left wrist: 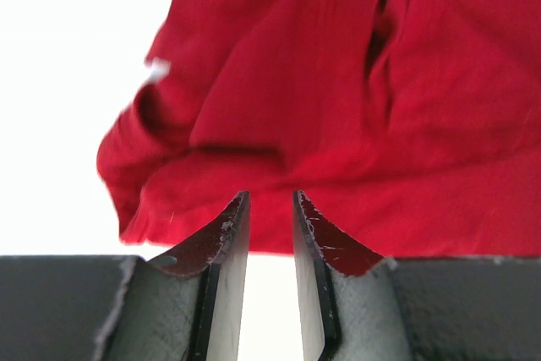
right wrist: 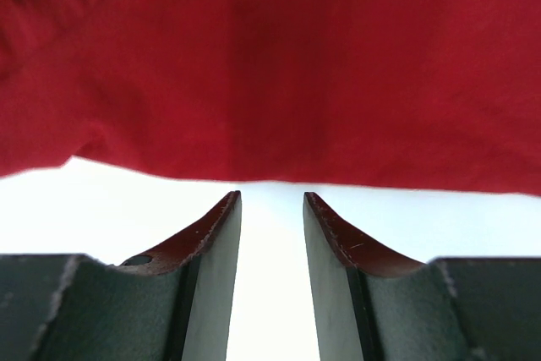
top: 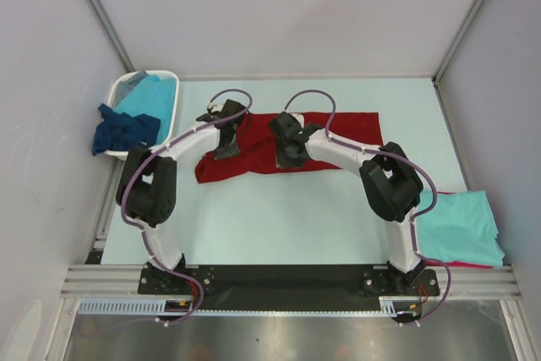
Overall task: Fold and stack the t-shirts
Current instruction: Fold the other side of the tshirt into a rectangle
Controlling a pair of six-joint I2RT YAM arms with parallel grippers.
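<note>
The dark red shirt (top: pixel 338 134) lies spread on the table (top: pixel 279 213) just to the right of the white basket (top: pixel 117 89). Its end nearer the basket is bunched up. A turquoise shirt (top: pixel 154 95) sits inside the basket, and a navy shirt (top: pixel 122 133) hangs over the basket's near rim. Well to the right of the basket, at the near right corner, a second turquoise shirt (top: pixel 456 226) lies on a red shirt (top: pixel 461 265) that shows only a thin edge.

The left gripper (left wrist: pixel 270 196) hovers at the bunched end nearest the basket, its jaws narrowly parted and gripping nothing. The right gripper (right wrist: pixel 272 196) is farther from the basket, at the dark red shirt's near hem, with its jaws a little wider and empty.
</note>
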